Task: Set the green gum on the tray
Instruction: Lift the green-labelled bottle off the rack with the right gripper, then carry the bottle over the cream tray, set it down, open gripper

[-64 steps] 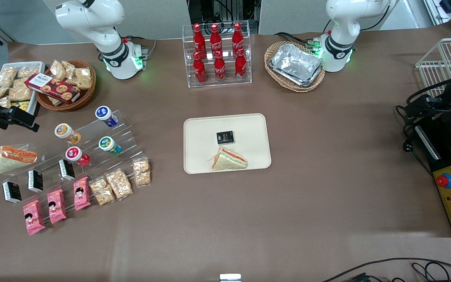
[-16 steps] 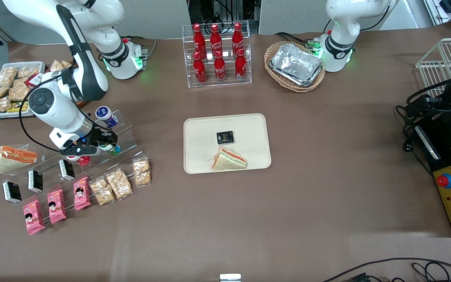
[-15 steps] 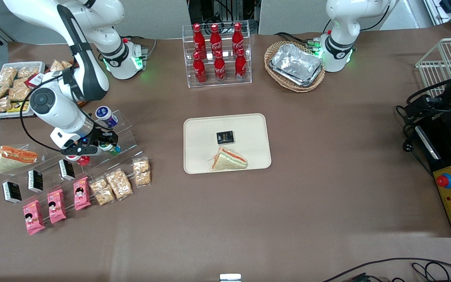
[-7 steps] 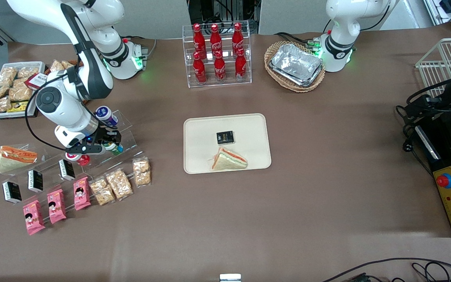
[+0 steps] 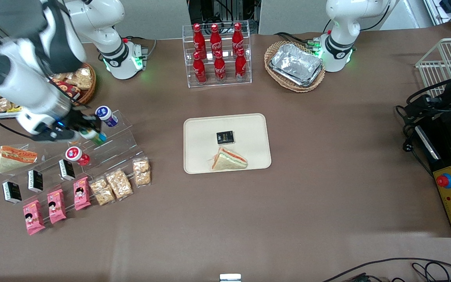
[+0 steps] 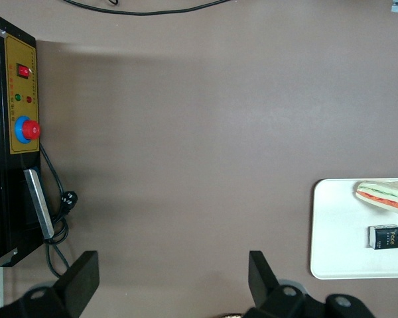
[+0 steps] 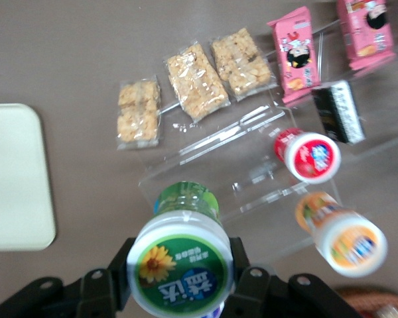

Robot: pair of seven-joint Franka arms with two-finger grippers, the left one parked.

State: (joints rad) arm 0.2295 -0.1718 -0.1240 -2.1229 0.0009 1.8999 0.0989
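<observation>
Gripper point(image 5: 92, 135) pinches green gum point(image 7: 180, 265) above the acrylic rack point(image 5: 112, 145); smooth round canister could slip out en route to tray point(image 5: 249, 125).

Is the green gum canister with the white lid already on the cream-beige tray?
No, the gripper holds the green gum canister above the clear acrylic rack, apart from the tray.

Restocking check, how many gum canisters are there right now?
4: the green gum gripped in the hand above the acrylic stand; blue, red and orange ones on it.
</observation>
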